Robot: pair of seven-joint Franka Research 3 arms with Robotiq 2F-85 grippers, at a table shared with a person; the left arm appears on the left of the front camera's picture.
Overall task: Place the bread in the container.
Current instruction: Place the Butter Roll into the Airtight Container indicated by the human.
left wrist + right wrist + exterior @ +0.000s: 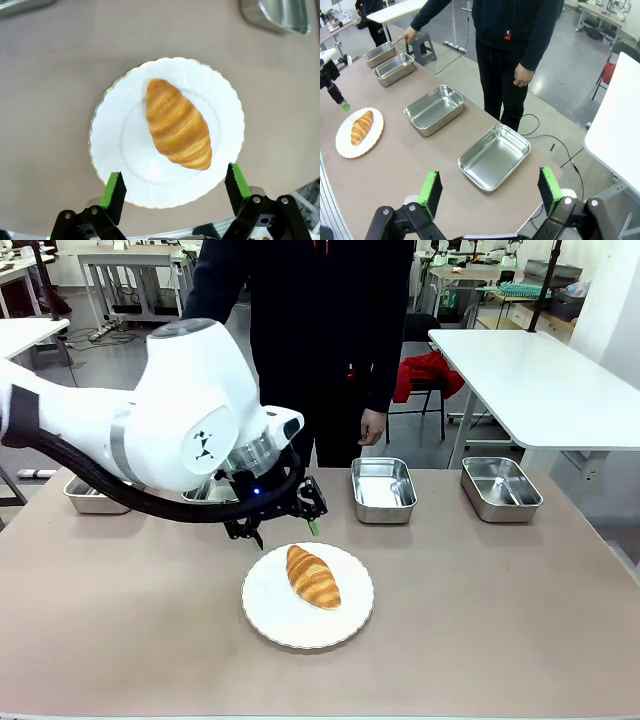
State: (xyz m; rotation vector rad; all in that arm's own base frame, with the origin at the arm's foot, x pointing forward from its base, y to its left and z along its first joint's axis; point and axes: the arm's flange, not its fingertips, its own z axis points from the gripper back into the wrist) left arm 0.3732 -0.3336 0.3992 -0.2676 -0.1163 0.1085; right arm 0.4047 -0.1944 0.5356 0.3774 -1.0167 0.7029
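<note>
The brown tabletop (120, 640) carries everything. At its far side stands a person in dark clothes (515, 30), one hand (406, 36) pointing toward the endmost shiny stainless-steel rectangular pan (379, 54), probably the container meant. The left gripper (286, 532) hangs above the round white scalloped plate (270, 615), jaws spread wide and empty. The right gripper (490, 187) also stands wide open, holding nothing. The golden-brown ridged croissant (313, 577) lies slantwise on the plate, well apart from every pan. To take it well, I judge the wrist should turn until the jaws straddle the croissant's thick middle across its short width, then descend and close gently so the crust is not crushed. Counted: four pans, one plate, one croissant, two grippers.
</note>
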